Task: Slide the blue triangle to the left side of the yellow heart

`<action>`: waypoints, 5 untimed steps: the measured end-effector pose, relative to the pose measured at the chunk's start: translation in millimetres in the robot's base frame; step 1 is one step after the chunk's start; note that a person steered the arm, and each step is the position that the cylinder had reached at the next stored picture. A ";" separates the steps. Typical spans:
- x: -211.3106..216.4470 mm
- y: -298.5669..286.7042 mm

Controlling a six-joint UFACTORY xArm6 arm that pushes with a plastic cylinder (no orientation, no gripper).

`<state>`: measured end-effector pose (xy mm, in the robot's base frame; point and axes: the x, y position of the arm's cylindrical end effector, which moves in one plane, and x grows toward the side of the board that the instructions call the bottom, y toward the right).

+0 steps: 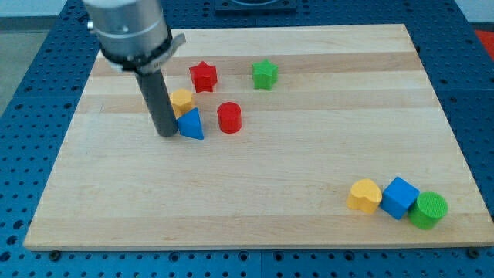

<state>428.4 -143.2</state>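
The blue triangle (pixel 191 124) lies on the wooden board (pixel 255 177) at the upper left, just below a yellow block (pixel 182 100) whose shape I cannot tell for sure. My tip (pixel 166 133) stands right at the triangle's left side, touching or nearly touching it. The yellow heart (pixel 364 195) sits far off at the view's bottom right, at the left end of a row of blocks.
A red star (pixel 204 76) and a green star (pixel 265 73) lie near the view's top. A red cylinder (pixel 229 117) stands right of the triangle. A blue cube (pixel 400 197) and a green cylinder (pixel 428 209) adjoin the heart's right.
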 end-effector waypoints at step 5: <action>9.7 64.1</action>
<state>438.1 -79.1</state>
